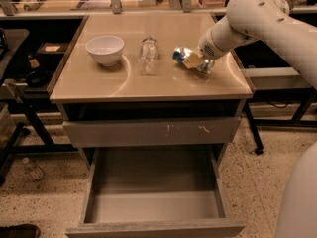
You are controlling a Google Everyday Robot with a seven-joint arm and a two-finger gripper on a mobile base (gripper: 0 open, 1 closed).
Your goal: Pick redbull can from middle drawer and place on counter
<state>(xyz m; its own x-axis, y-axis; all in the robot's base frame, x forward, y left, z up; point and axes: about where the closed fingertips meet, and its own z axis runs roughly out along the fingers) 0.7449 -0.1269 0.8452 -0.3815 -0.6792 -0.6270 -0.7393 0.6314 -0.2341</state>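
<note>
Your pincer (pixel 199 62) is at the redbull can (pixel 182 54), which is tilted at the surface (pixel 124 83) right of the clear bottle (pixel 147 53), likely being set down. Whether it grips, you cannot tell. The middle drawer (pixel 153 202) stands open.

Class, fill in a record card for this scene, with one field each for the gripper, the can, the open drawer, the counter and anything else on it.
gripper: gripper above the right side of the counter, at the redbull can; whether it grips cannot be told
can: redbull can tilted at the counter, under the fingers; contact with the top cannot be told
open drawer: middle drawer pulled out, nothing visible inside
counter: counter glossy beige top of the cabinet
other items: white bowl at left; clear bottle in the middle, left of the can
drawer above: scratched drawer front shut
</note>
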